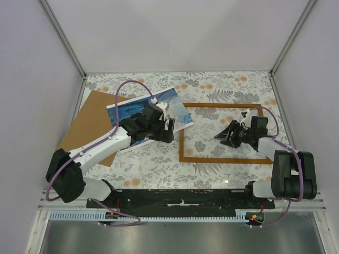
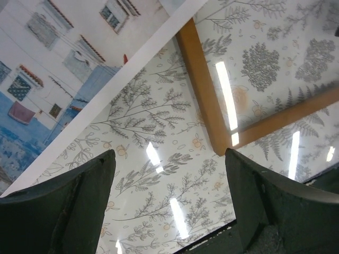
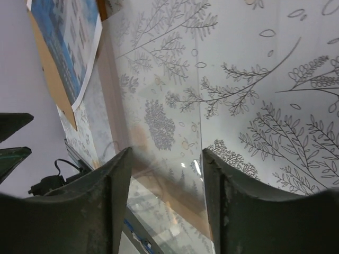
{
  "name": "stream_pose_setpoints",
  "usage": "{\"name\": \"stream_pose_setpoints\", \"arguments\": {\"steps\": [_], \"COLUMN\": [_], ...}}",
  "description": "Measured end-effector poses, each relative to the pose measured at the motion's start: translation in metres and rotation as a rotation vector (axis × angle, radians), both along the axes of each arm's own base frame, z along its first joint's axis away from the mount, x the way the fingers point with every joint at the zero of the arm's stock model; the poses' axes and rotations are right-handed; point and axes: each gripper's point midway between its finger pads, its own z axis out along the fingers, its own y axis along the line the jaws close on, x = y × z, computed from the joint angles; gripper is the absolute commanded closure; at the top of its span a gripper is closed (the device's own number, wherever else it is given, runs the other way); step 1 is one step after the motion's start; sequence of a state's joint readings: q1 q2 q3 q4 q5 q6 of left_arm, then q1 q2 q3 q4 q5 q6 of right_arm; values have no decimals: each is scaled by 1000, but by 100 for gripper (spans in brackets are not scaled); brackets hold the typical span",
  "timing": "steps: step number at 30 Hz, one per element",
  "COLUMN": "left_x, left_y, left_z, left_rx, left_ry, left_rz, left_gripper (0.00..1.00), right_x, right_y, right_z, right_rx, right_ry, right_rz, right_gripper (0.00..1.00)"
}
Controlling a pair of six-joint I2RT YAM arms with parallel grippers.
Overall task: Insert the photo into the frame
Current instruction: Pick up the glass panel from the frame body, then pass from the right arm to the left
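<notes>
The photo (image 1: 177, 108) of blue-and-white buildings lies face up at the table's left of centre, partly over a brown board; it also shows in the wrist views (image 2: 53, 79) (image 3: 69, 37). The orange-brown frame (image 1: 222, 160) lies flat to its right, one corner (image 2: 214, 127) in the left wrist view. My left gripper (image 1: 170, 127) (image 2: 169, 159) hangs open over bare tablecloth between the photo's edge and that corner. My right gripper (image 1: 222, 135) (image 3: 167, 153) is inside the frame, jaws apart, with a clear sheet (image 3: 159, 180) showing in the gap.
A brown backing board (image 1: 90, 121) (image 3: 47, 69) lies under the photo's left part, near the left wall. The floral tablecloth (image 1: 222, 87) covers the table. White walls close in the left, right and back. The arm bases stand on a black rail (image 1: 180, 198) at the near edge.
</notes>
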State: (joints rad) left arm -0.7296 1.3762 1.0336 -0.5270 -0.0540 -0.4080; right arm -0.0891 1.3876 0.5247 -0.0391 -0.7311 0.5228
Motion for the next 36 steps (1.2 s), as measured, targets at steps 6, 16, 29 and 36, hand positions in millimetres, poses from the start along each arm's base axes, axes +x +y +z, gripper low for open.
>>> {"name": "stream_pose_setpoints", "arguments": {"steps": [6,16,29,36], "left_x": [-9,-39,-121,-151], "left_y": [-17,-49,-91,-110], "left_z": [6,34,69,83], "left_rx": [-67,-121,-19,-18], "left_ry": [28,-66,-436,-573], "left_rz": [-90,-289,-536,-632], "left_gripper": [9,7,14,13], "right_x": [1,1,12,8], "right_y": [7,8,1,-7], "right_z": [20,49,165,210], "right_rx": [51,65,39,19], "right_ry": [-52,-49,-40,1], "right_rz": [20,11,-151,-248], "right_gripper": [81,100,100,100]}}
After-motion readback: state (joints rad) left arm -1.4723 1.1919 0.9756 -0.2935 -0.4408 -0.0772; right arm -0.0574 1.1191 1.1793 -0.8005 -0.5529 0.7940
